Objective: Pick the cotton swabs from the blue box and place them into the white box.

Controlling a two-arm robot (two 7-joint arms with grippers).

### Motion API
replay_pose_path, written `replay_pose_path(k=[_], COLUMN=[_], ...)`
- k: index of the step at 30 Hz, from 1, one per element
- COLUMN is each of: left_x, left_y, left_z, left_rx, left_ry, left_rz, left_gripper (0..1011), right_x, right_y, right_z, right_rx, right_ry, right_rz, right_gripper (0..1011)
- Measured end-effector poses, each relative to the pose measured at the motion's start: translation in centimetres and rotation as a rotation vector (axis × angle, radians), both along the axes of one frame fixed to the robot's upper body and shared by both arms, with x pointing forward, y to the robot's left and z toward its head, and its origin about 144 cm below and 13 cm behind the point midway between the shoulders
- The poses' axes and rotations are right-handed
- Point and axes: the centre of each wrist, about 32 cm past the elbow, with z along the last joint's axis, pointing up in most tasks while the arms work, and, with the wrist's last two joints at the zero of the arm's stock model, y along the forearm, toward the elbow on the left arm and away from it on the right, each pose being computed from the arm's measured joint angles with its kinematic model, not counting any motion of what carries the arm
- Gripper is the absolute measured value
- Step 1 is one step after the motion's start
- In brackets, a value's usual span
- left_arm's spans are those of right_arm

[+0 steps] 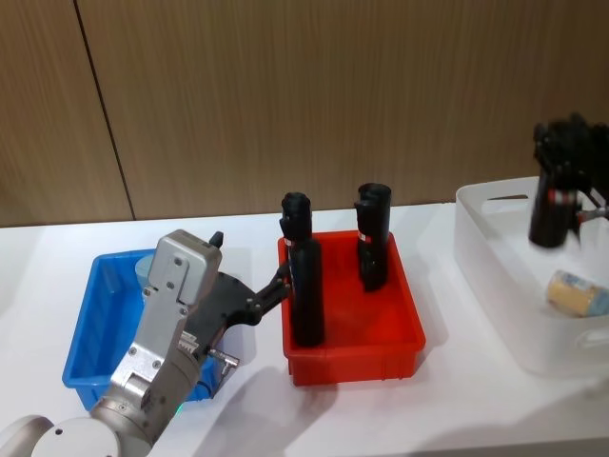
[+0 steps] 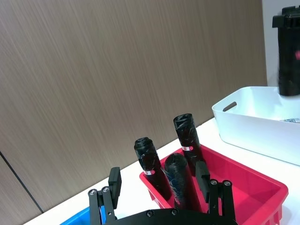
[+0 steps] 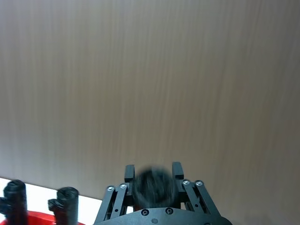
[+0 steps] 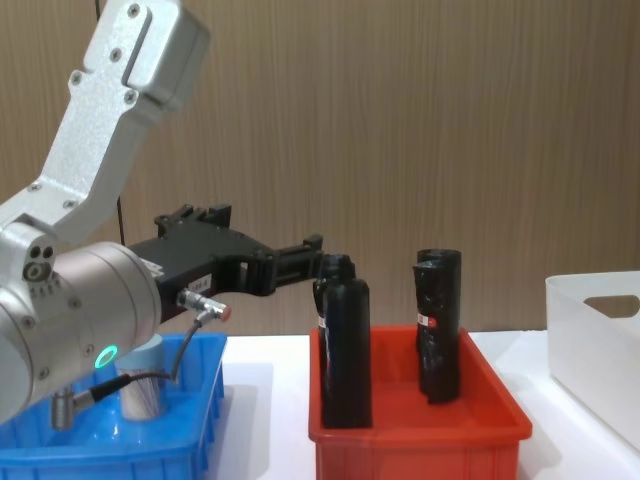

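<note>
The blue box (image 1: 86,333) sits at the left, and one jar of cotton swabs (image 4: 145,388) with a pale lid stands in it, partly hidden by my left arm. My left gripper (image 2: 158,177) hangs open over the box's right side. Its fingers point at the black rolls (image 1: 306,286) in the red bin. The white box (image 1: 485,238) stands at the right, with a cotton swab jar (image 1: 576,290) lying on its side inside. Above it, my right gripper (image 1: 559,181) is opening around a black roll (image 1: 549,217).
A red bin (image 1: 352,362) stands between the two boxes and holds three upright black rolls, two at its left wall and one (image 1: 372,238) farther back. A wooden wall runs behind the white table.
</note>
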Motion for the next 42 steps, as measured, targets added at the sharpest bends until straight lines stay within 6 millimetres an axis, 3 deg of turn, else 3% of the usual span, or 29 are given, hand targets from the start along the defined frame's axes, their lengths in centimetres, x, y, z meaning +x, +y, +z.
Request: replay_pose_path(k=[18,42], left_x=[0.0,0.0], left_y=[0.0,0.0], left_z=[0.0,0.0], left_rx=[0.000,0.000], left_ry=[0.000,0.000], left_rz=[0.000,0.000], left_gripper=[1004,1004], right_x=[0.2,0.0], right_y=[-1.7,-2.1], right_z=[-0.7,-0.9], right_rx=[-0.012,-0.012], right_ry=[0.019,0.014], right_rz=[-0.063,-0.069], right_gripper=[991,1001])
